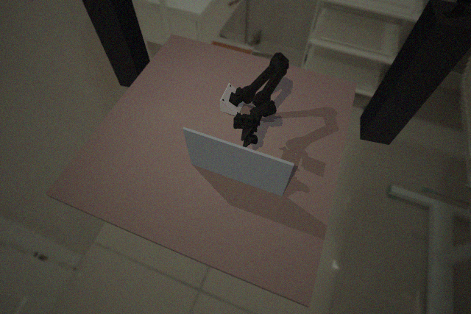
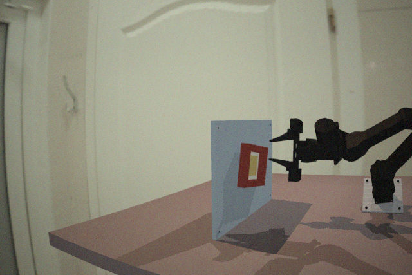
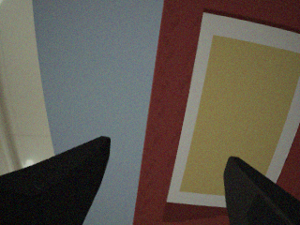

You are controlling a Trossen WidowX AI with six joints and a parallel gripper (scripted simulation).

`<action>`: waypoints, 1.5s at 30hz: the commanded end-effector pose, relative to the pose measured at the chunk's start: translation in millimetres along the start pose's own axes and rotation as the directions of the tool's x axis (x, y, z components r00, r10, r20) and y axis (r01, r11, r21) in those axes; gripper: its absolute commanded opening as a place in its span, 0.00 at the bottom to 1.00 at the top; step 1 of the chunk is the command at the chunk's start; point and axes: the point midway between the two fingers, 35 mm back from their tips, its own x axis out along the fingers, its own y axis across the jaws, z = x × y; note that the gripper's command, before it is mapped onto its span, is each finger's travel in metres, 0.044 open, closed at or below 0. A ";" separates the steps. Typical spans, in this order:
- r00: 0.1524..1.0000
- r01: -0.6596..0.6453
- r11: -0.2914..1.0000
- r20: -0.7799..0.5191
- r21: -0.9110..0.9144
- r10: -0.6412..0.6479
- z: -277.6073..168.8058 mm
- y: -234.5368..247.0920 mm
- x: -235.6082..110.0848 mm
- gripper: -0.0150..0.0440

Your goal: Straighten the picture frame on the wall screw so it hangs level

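The red picture frame (image 2: 244, 165) (image 3: 173, 70), with a white mat and yellow picture, hangs crooked on the front of the upright blue board (image 1: 235, 162) (image 2: 223, 142) (image 3: 98, 70). Its left side is higher and its top leans to the right, in the exterior view and the wrist view. My gripper (image 1: 246, 145) (image 2: 269, 149) (image 3: 168, 156) is open and empty, in front of the board. In the wrist view one fingertip shows over bare board left of the frame, the other over the yellow picture. Contact cannot be told. The screw and notched strip are hidden.
The board stands on a pink table (image 1: 144, 173) (image 2: 132, 212). The arm's white base plate (image 1: 225, 104) (image 2: 367, 195) is behind the gripper. Two dark posts (image 1: 114, 25) (image 1: 411, 70) stand beside the table in the top view. Shadows lie across the table and board.
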 end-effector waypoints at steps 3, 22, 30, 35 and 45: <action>1.000 -0.007 1.000 -0.014 -0.001 0.007 -3.1 2.6 7.2 0.69; 1.000 -0.007 1.000 -0.015 -0.001 0.007 -4.1 3.2 18.6 0.69; 1.000 -0.008 1.000 -0.015 -0.001 0.008 -4.5 3.4 31.4 0.69; 1.000 -0.008 1.000 -0.016 -0.001 0.008 -4.3 3.4 39.6 0.69; 1.000 -0.008 1.000 -0.016 -0.001 0.008 -3.9 3.1 47.0 0.69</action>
